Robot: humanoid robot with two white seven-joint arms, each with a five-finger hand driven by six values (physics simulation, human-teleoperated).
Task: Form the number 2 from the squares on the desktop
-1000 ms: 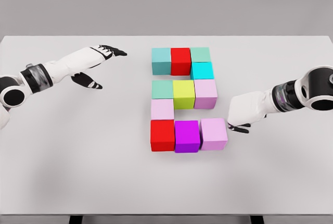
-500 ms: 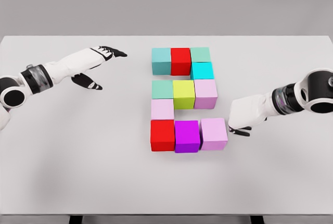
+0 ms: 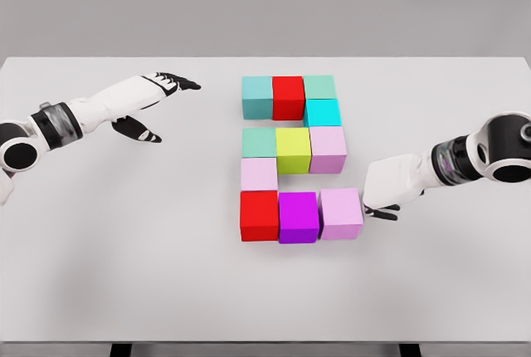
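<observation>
Fingers (image 3: 383, 210) of the right hand (image 3: 390, 181), curled and empty, lie just beside the pink cube (image 3: 341, 212).

Eleven colored blocks (image 3: 293, 150) sit close together on the white table (image 3: 124, 241), making a number 2. The top row is teal, red and green. A bright blue one hangs below. The middle row is green, yellow, pink. The bottom row is red, purple, pink.

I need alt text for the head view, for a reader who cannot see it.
Eleven coloured cubes form a number 2 on a white table. The right hand is beside the bottom-right pink cube; the left hand is open, well off to the left.
</observation>
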